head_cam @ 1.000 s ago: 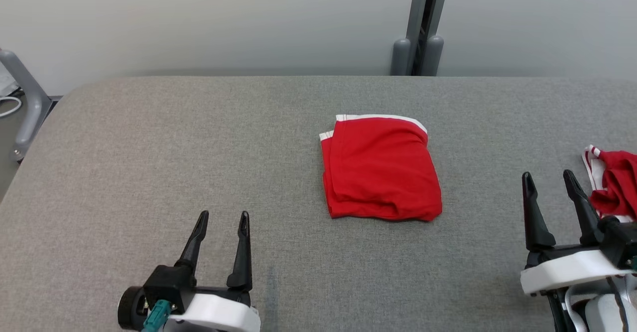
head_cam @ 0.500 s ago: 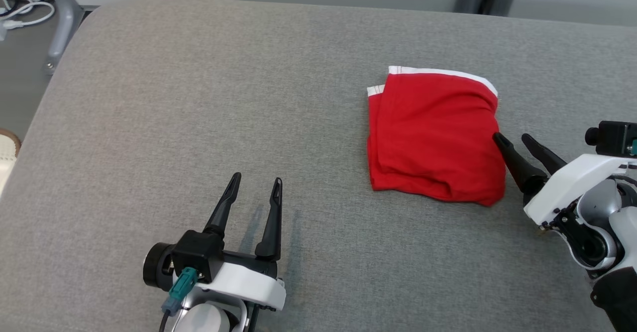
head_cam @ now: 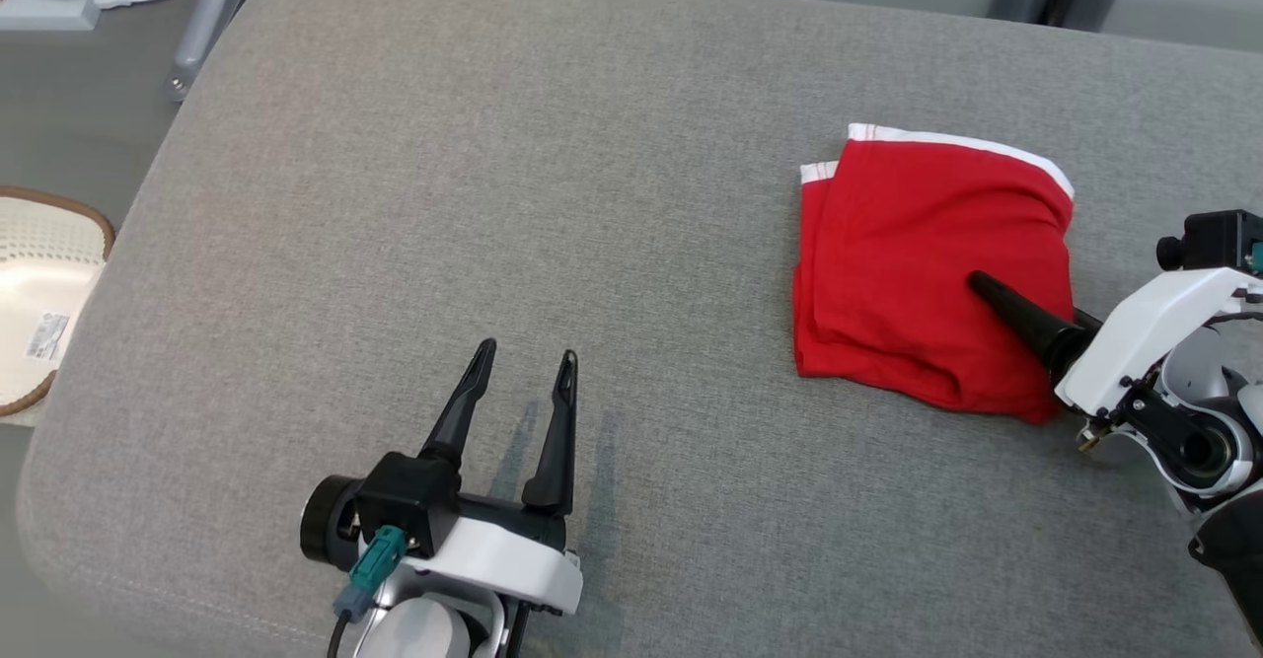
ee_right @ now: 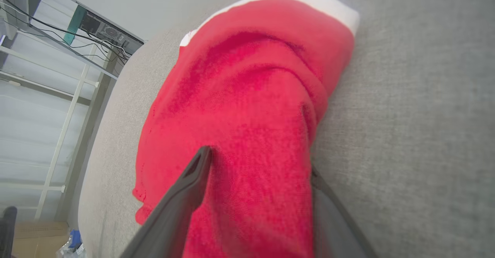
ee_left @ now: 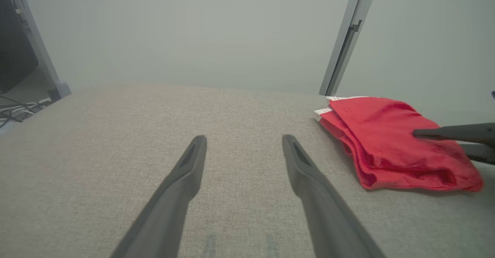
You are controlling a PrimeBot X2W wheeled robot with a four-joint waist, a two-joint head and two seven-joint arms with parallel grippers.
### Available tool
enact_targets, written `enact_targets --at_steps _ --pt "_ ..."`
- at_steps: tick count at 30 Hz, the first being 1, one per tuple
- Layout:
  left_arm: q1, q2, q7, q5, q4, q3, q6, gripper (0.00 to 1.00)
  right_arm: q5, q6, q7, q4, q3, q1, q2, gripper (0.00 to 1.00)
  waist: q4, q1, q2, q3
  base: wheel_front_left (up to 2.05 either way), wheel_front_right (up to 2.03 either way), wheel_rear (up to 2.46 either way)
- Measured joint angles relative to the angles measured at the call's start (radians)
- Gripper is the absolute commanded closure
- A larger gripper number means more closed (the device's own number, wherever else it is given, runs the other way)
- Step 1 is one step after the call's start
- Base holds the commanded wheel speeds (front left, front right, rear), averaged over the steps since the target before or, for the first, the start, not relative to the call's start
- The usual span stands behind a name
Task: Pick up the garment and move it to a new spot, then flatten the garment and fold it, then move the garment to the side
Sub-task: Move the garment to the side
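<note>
Grey padded table takes up most of the head view. The folded red garment sits on its right half, back from the near edge.

I judge we're on the last step: the fold looks done, so what's left is moving it to the side.

Right gripper is at the garment's right edge with its jaws apart. One finger lies over the top layer and the other is tucked along or under the edge, so it straddles the stack without clamping yet. Left gripper has its fingers spread and holds nothing. It's over bare table, well apart from the garment.

Next move, as I see it: close the right jaws on the whole stack, not just the top layer, then lift low and carry sideways so the fold holds. The risk is layers sliding apart.

Garment is a roughly square, soft bundle of several layers, with stacked edges showing on its left side. A white trim band runs along the far edge. The near right corner is slightly puffed, with small creases there.
</note>
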Motion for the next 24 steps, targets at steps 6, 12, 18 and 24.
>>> enact_targets --at_steps 6,12,18,24 --pt "-0.006 0.000 0.000 -0.007 -0.005 -0.019 0.005 0.00 0.033 0.000 0.006 0.021 0.026 -0.035 0.003 0.00 0.023 0.0000 0.0000 0.009 0.00 0.00 0.00" --pt "-0.007 0.000 0.000 -0.013 -0.005 -0.022 0.006 0.00 0.058 0.000 0.019 0.064 0.048 -0.076 0.021 0.00 0.036 0.0000 0.0000 0.019 0.00 0.00 0.00" --pt "-0.010 0.000 0.000 -0.020 -0.004 -0.025 0.013 0.00 0.031 0.000 -0.020 0.108 0.093 -0.114 0.024 1.00 0.040 0.0000 0.0000 0.022 0.00 0.00 0.00" --pt "-0.008 0.000 0.000 0.001 -0.003 0.025 0.005 0.00 -0.158 0.000 -0.143 -0.078 0.412 -0.168 -0.188 1.00 -0.084 0.0000 0.0000 -0.037 0.00 0.00 0.00"
